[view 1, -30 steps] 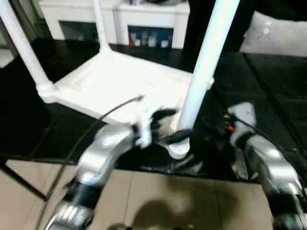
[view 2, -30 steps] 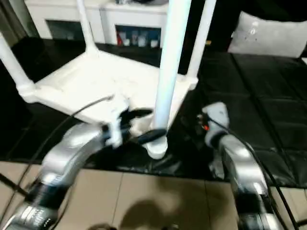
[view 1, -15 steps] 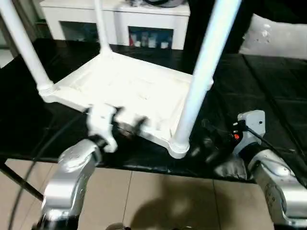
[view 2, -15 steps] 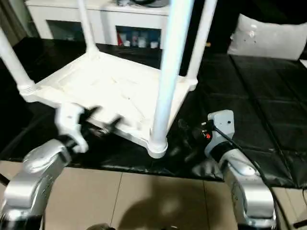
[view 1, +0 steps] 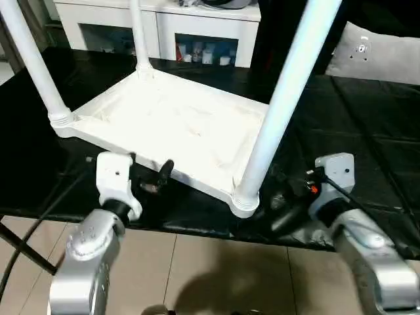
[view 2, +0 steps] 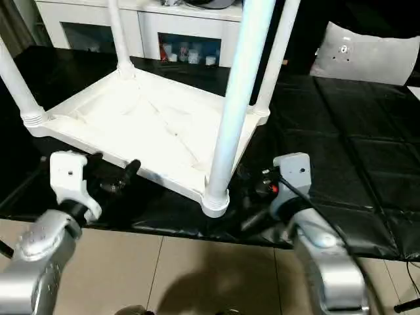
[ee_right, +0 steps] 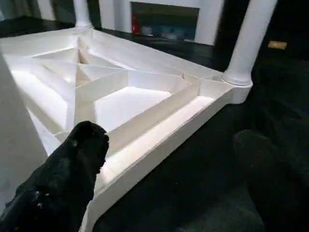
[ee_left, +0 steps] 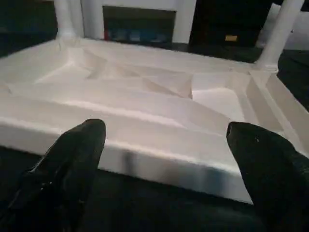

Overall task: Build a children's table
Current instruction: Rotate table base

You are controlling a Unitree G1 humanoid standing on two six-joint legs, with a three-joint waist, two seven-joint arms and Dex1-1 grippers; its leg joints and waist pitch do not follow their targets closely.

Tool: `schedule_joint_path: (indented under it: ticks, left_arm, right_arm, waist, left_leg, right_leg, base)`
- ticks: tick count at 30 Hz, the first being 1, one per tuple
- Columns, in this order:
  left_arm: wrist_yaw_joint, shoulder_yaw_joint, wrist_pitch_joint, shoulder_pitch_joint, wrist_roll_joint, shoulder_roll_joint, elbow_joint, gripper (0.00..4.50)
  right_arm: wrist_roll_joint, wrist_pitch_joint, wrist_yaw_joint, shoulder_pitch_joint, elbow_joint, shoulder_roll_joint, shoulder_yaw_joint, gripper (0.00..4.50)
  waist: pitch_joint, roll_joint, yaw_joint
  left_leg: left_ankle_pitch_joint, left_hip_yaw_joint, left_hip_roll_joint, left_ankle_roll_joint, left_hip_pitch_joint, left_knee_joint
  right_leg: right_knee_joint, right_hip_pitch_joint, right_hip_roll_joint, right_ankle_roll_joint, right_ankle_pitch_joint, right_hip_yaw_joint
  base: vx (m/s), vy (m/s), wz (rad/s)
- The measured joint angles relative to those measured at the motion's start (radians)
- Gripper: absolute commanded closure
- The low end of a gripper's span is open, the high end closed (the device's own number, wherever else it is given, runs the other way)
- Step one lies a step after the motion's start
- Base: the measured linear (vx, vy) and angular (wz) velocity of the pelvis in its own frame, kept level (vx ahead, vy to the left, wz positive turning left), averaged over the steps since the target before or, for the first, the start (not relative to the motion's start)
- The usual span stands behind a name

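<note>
Children's table: smooth white plastic, laid upside down on the black-covered work table in the middle of the frame; four round tubular legs are seen rising from rounded corner sockets
Underside: a shallow rectangular recess crossed by raised ribs forming triangular and square cells, with nothing lying in them
Nearest leg: seated in the front corner socket, lower centre of the frame, its base ringed
Work table cover: black sheet, glossy, marked with quilted seams
Left gripper: two black rounded fingers spread wide, nothing held, set just in front of the table's near edge at lower left
Right gripper: black fingers spread wide, nothing held, beside the front corner socket at lower right
Cabinet: white, at the upper edge, its open compartment seen to hold small items too blurred to be told
Floor: beige tiles along the bottom edge
</note>
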State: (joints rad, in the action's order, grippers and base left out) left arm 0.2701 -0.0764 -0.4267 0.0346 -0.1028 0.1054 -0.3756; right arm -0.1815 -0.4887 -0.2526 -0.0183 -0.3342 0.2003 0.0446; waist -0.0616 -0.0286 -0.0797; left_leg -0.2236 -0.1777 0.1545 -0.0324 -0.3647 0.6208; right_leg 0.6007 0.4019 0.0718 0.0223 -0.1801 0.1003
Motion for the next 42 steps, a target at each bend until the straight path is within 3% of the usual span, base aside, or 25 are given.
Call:
schedule_joint_path:
  ticks: [2, 4, 6, 7, 9, 12, 15, 18, 21, 25, 26, 27, 28, 29, 30, 31, 32, 33, 34, 35, 36, 39, 42]
  left_arm:
    - [-0.003, -0.003, 0.000, 0.003, -0.003, -0.003, -0.001, 0.05]
    - [-0.011, -0.005, 0.000, 0.003, -0.005, -0.004, -0.004, 0.05]
    - [-0.014, -0.005, 0.001, 0.006, -0.011, -0.004, -0.012, 0.05]
    - [-0.014, -0.006, 0.001, 0.008, -0.012, -0.004, -0.020, 0.05]
    - [-0.015, -0.006, 0.006, 0.010, -0.015, -0.005, -0.026, 0.05]
    - [-0.015, -0.005, 0.013, 0.013, -0.021, -0.006, -0.026, 0.05]
    - [-0.016, -0.002, 0.013, 0.023, -0.022, -0.007, -0.026, 0.05]
    - [-0.019, -0.002, 0.012, 0.035, -0.022, -0.006, -0.031, 0.05]
    - [-0.021, -0.004, 0.012, 0.036, -0.023, 0.002, -0.033, 0.05]
    - [-0.022, -0.001, 0.012, 0.035, -0.022, 0.004, -0.033, 0.05]
    - [-0.022, 0.011, 0.012, 0.036, -0.023, 0.003, -0.033, 0.05]
    - [-0.022, 0.015, 0.012, 0.036, -0.023, 0.003, -0.033, 0.05]
    - [-0.022, 0.015, 0.012, 0.039, -0.023, 0.004, -0.034, 0.05]
    - [-0.024, 0.005, 0.011, 0.048, -0.022, 0.005, -0.032, 0.05]
    - [-0.023, 0.002, 0.010, 0.049, -0.023, 0.016, -0.033, 0.05]
    - [-0.023, 0.000, 0.010, 0.042, -0.023, 0.018, -0.034, 0.05]
    - [-0.022, 0.006, 0.009, 0.029, -0.025, 0.015, -0.030, 0.05]
    - [-0.021, 0.019, 0.009, 0.027, -0.027, 0.003, -0.031, 0.05]
    - [-0.019, 0.036, 0.009, 0.027, -0.031, 0.001, -0.031, 0.05]
    - [-0.017, 0.044, 0.009, 0.024, -0.033, 0.003, -0.031, 0.05]
    - [-0.017, 0.042, 0.009, 0.019, -0.032, 0.008, -0.031, 0.05]
    - [-0.018, 0.028, 0.008, 0.031, -0.030, 0.022, -0.029, 0.05]
    - [-0.016, 0.026, 0.005, 0.030, -0.030, 0.028, -0.029, 0.05]
  right_arm:
    - [-0.001, 0.010, -0.012, 0.013, 0.005, 0.013, -0.002, 0.00]
    - [-0.002, 0.030, -0.030, 0.015, 0.015, 0.024, -0.004, 0.00]
    - [-0.004, 0.043, -0.043, 0.013, 0.029, 0.030, -0.005, 0.00]
    - [-0.004, 0.046, -0.045, 0.011, 0.033, 0.031, -0.004, 0.00]
    - [-0.005, 0.050, -0.049, 0.008, 0.034, 0.032, -0.004, 0.00]
    - [-0.004, 0.060, -0.054, 0.008, 0.034, 0.039, -0.005, 0.00]
    - [-0.003, 0.069, -0.064, 0.015, 0.038, 0.051, -0.007, 0.00]
    - [-0.006, 0.069, -0.079, 0.015, 0.043, 0.049, -0.015, 0.00]
    - [-0.010, 0.065, -0.083, 0.015, 0.042, 0.046, -0.022, 0.00]
    - [-0.007, 0.080, -0.089, 0.031, 0.040, 0.056, -0.036, 0.00]
    - [-0.006, 0.080, -0.090, 0.034, 0.041, 0.058, -0.038, 0.00]
    - [-0.004, 0.081, -0.090, 0.033, 0.041, 0.057, -0.041, 0.00]
    - [-0.004, 0.081, -0.090, 0.027, 0.042, 0.055, -0.046, 0.00]
    - [-0.004, 0.082, -0.091, 0.013, 0.041, 0.043, -0.057, 0.00]
    - [-0.004, 0.083, -0.092, 0.015, 0.036, 0.041, -0.059, 0.00]
    - [-0.004, 0.083, -0.092, 0.015, 0.028, 0.047, -0.058, 0.00]
    - [-0.003, 0.084, -0.089, 0.021, 0.025, 0.055, -0.049, 0.00]
    - [0.000, 0.083, -0.085, 0.037, 0.029, 0.061, -0.041, 0.00]
    - [0.001, 0.081, -0.083, 0.047, 0.032, 0.064, -0.041, 0.00]
    - [0.002, 0.081, -0.082, 0.055, 0.031, 0.063, -0.044, 0.00]
    - [0.002, 0.080, -0.081, 0.055, 0.031, 0.059, -0.045, 0.00]
    - [0.003, 0.078, -0.075, 0.055, 0.025, 0.045, -0.059, 0.00]
    - [0.021, 0.076, -0.058, 0.055, 0.025, 0.047, -0.060, 0.00]
  waist:
    - [-0.001, -0.002, -0.002]
    - [-0.002, -0.003, 0.001]
    - [-0.004, -0.003, 0.013]
    - [-0.006, -0.003, 0.021]
    - [-0.008, -0.001, 0.042]
    - [-0.005, -0.008, 0.065]
    - [-0.003, -0.009, 0.074]
    - [0.002, -0.007, 0.067]
    - [0.010, -0.012, 0.054]
    - [0.016, -0.015, 0.028]
    - [0.018, -0.014, 0.022]
    - [0.020, -0.013, 0.023]
    - [0.024, -0.017, 0.031]
    - [0.028, -0.022, 0.044]
    - [0.036, -0.032, 0.048]
    - [0.047, -0.057, 0.054]
    - [0.044, -0.061, 0.059]
    - [0.041, -0.058, 0.057]
    - [0.041, -0.054, 0.055]
    - [0.041, -0.045, 0.052]
    - [0.038, -0.037, 0.050]
    - [0.029, -0.026, 0.041]
    - [0.015, -0.013, 0.044]
  left_leg:
    - [-0.001, 0.000, 0.000, 0.000, 0.003, -0.001]
    - [-0.001, 0.000, -0.001, 0.000, 0.015, -0.008]
    - [-0.003, 0.000, -0.001, -0.002, 0.039, -0.020]
    - [-0.008, 0.001, 0.001, -0.005, 0.050, -0.023]
    - [-0.017, 0.006, 0.008, -0.009, 0.067, -0.023]
    - [-0.027, 0.006, 0.010, -0.011, 0.074, -0.022]
    - [-0.039, 0.005, 0.009, -0.013, 0.070, -0.023]
    - [-0.051, 0.004, 0.008, -0.007, 0.071, -0.024]
    - [-0.069, 0.005, 0.004, -0.002, 0.084, -0.024]
    - [-0.101, 0.012, -0.007, 0.037, 0.076, -0.004]
    - [-0.107, 0.023, -0.007, 0.046, 0.070, 0.009]
    - [-0.110, 0.034, -0.009, 0.045, 0.070, 0.013]
    - [-0.116, 0.051, -0.014, 0.027, 0.078, 0.010]
    - [-0.122, 0.080, -0.023, -0.002, 0.087, 0.016]
    - [-0.123, 0.091, -0.040, -0.004, 0.087, 0.026]
    - [-0.124, 0.099, -0.061, -0.005, 0.082, 0.041]
    - [-0.125, 0.099, -0.074, -0.003, 0.061, 0.074]
    - [-0.121, 0.099, -0.065, 0.003, 0.057, 0.083]
    - [-0.118, 0.099, -0.058, 0.006, 0.058, 0.078]
    - [-0.124, 0.097, -0.047, -0.005, 0.063, 0.051]
    - [-0.126, 0.095, -0.033, -0.040, 0.065, 0.033]
    - [-0.112, 0.094, -0.022, -0.049, 0.066, 0.035]
    - [-0.106, 0.078, -0.010, -0.051, 0.079, 0.034]
  right_leg:
    - [-0.002, -0.003, 0.000, -0.001, 0.000, 0.000]
    - [-0.009, -0.013, 0.000, -0.003, -0.002, 0.001]
    - [-0.025, -0.036, -0.001, -0.006, -0.004, 0.007]
    - [-0.032, -0.042, -0.001, -0.006, -0.008, 0.013]
    - [-0.046, -0.069, -0.001, -0.007, -0.012, 0.030]
    - [-0.048, -0.077, 0.000, -0.006, -0.016, 0.034]
    - [-0.047, -0.084, -0.001, -0.007, -0.025, 0.030]
    - [-0.044, -0.086, -0.003, -0.007, -0.040, 0.027]
    - [-0.026, -0.088, -0.002, 0.012, -0.068, 0.023]
    - [-0.005, -0.094, 0.003, 0.004, -0.107, 0.016]
    - [-0.003, -0.097, -0.001, 0.006, -0.113, 0.014]
    - [0.009, -0.095, -0.005, 0.011, -0.118, 0.009]
    - [0.041, -0.066, -0.013, 0.016, -0.119, -0.005]
    - [0.120, -0.022, -0.003, 0.012, -0.108, -0.025]
    - [0.132, 0.010, 0.010, -0.014, -0.089, -0.047]
    - [0.097, 0.029, 0.028, -0.037, -0.077, -0.081]
    - [0.099, 0.019, 0.025, -0.070, -0.094, -0.118]
    - [0.094, 0.011, 0.018, -0.069, -0.093, -0.127]
    - [0.084, 0.006, 0.013, -0.066, -0.086, -0.126]
    - [0.066, 0.004, -0.001, -0.062, -0.073, -0.120]
    - [0.054, 0.003, -0.012, -0.059, -0.063, -0.117]
    - [0.035, -0.008, -0.016, -0.035, -0.049, -0.109]
    - [0.031, -0.023, -0.012, -0.030, -0.041, -0.108]
  base:
    - [0.000, 0.000, 0.00]
    - [0.000, 0.000, 0.00]
    - [0.000, 0.000, 0.00]
    - [0.000, 0.000, 0.00]
    - [0.000, 0.000, 0.00]
    - [0.063, 0.009, -0.03]
    - [0.092, 0.001, -0.02]
    - [0.116, 0.006, 0.03]
    - [0.166, 0.009, 0.05]
    - [0.141, 0.010, 0.07]
    - [0.131, 0.017, 0.16]
    - [0.131, 0.017, 0.16]
    - [0.112, -0.014, 0.14]
    - [0.055, -0.021, 0.04]
    - [0.055, -0.021, 0.04]
    - [-0.064, 0.003, -0.11]
    - [-0.082, 0.004, 0.06]
    - [-0.082, 0.004, 0.06]
    - [0.000, 0.000, 0.00]
    - [0.000, 0.000, 0.00]
    - [0.000, 0.000, 0.00]
    - [-0.114, -0.006, 0.08]
    - [-0.134, -0.016, 0.10]
